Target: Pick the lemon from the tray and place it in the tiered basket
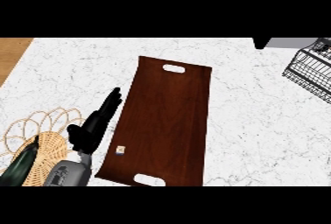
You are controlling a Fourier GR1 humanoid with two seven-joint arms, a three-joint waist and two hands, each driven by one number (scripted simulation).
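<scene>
Left hand (90,129) lies just left of the tray (161,113), fingers straight and together, holding nothing. Right hand not in view. Lemon: not seen on the tray, nor in the wire basket (310,72) far right of the tray; possibly out of frame. Expect it light, firm, waxy, apt to roll; wrap fingers around its middle.

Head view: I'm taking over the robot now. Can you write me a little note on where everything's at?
The left robot hand is open, fingers straight, at the left edge of the tray, holding nothing.
The right robot hand is not in view.
No lemon shows on the tray.
The tiered basket is at the top right, partly cut off; no lemon shows in it.
Done: cannot tell.
Left: find the lemon, then get it into the basket.
</scene>
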